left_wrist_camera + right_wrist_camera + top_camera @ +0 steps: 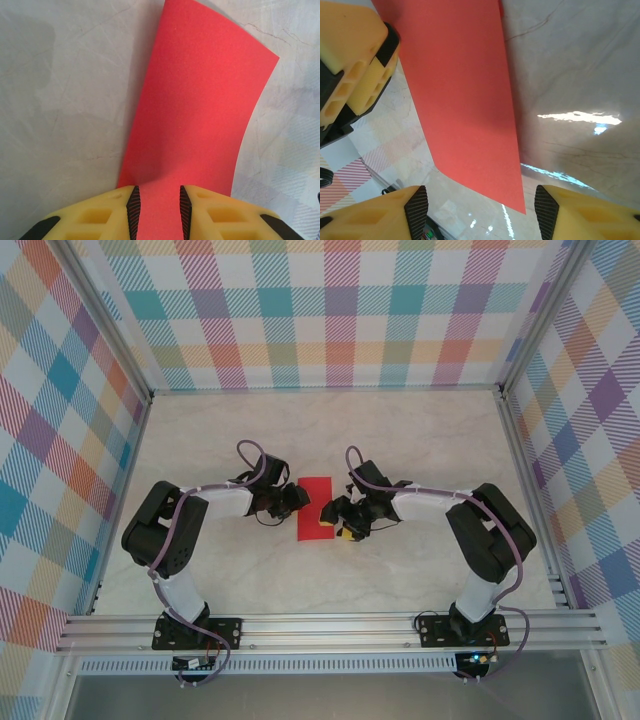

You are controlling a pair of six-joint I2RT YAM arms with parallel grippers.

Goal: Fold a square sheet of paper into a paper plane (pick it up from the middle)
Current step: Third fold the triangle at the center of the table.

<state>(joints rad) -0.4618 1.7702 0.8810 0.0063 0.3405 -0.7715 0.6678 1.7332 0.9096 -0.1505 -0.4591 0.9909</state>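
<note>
Square sheet of paper [315,508], 1 only, red, narrow rectangle at mid-table [420,430] btwn 2 grippers; plaid walls [330,310] around; left gripper [158,207] jaws partly parted, straddling paper's near edge, not clamped; right gripper [480,210] wide open, empty, paper corner just ahead.

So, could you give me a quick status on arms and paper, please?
Left gripper: jaws part open over the edge of the red paper. Right gripper: jaws wide open around its corner. Paper is a narrow rectangle. Nothing in the way.
</note>
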